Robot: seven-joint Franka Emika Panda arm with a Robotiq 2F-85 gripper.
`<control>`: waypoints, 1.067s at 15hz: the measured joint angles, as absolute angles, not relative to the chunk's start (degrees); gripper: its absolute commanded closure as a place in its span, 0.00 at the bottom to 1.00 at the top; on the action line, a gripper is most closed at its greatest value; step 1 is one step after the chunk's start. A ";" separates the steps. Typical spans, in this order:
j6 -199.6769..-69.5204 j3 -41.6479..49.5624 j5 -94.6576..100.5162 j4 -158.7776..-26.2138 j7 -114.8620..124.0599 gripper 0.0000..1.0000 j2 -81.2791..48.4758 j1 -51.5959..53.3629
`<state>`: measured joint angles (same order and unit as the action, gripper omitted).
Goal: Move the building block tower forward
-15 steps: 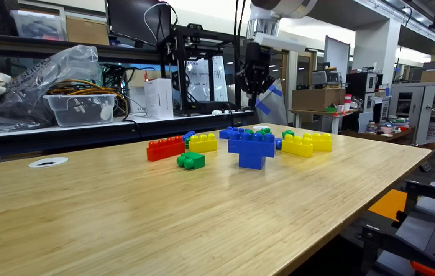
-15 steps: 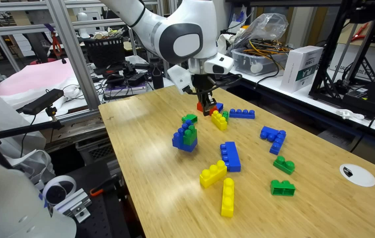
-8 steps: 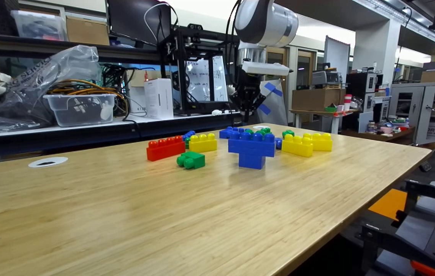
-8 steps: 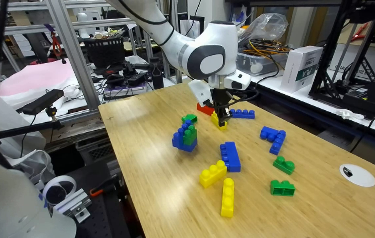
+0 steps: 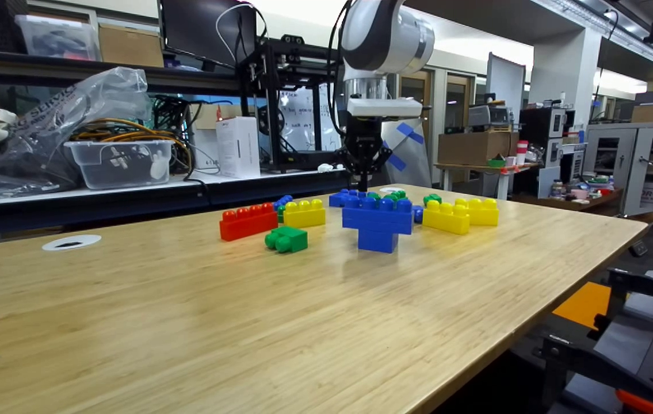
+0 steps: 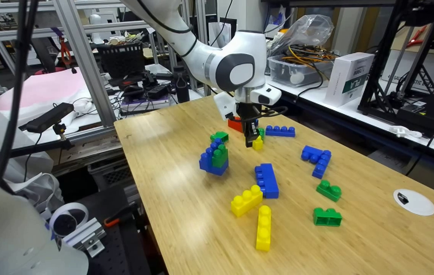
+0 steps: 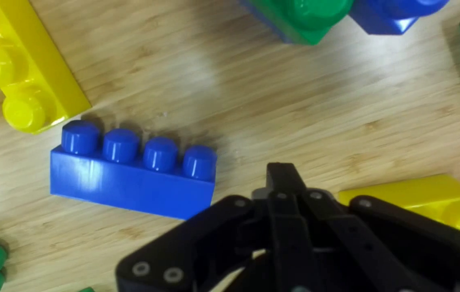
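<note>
Wrist view: at lower right, the tool (image 7: 281, 174) is clenched on nothing, probably for nudging the blue-and-green brick tower (image 7: 323, 14) at top.

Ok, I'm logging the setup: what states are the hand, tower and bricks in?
Block tower: stacked, upright, not gripped.
Hand: shut, holding nothing, apart from the tower.
Green brick near the tower: on its side.
Yellow pair: studs up.
Blue brick by that pair: on its side.
Red brick: studs up.
Yellow brick by the red: studs up.
Another green brick, underside showing: on its side.
Other bricks: unclear.
</note>
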<state>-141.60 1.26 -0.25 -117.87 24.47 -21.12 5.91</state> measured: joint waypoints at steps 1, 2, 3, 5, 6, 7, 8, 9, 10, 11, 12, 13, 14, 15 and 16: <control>-141.13 1.28 -0.02 -118.12 25.16 1.00 -21.04 6.19; -140.86 1.32 0.18 -118.52 25.74 1.00 -20.90 6.38; -140.73 1.41 0.49 -119.16 26.30 1.00 -20.59 6.56; -140.68 1.56 1.08 -121.04 27.09 1.00 -19.55 6.79; -140.68 1.66 1.44 -121.99 27.46 1.00 -18.99 6.92; -140.65 1.71 1.81 -122.98 27.81 1.00 -18.33 7.03; -140.60 1.72 2.00 -123.83 27.99 1.00 -17.78 7.16; -140.51 1.72 2.14 -124.66 28.10 1.00 -17.11 7.35; -140.41 1.71 2.28 -125.44 28.17 1.00 -16.53 7.60; -140.25 1.70 2.41 -126.19 28.19 1.00 -15.91 7.89; -139.93 1.67 2.50 -126.94 28.21 1.00 -15.26 8.19; -139.52 1.63 2.52 -127.55 28.22 1.00 -14.71 8.50; -139.12 1.57 2.52 -128.19 28.22 1.00 -14.04 8.77; -138.86 1.41 2.52 -128.85 28.22 1.00 -13.44 8.93; -138.74 1.22 2.52 -129.50 28.22 1.00 -12.82 9.04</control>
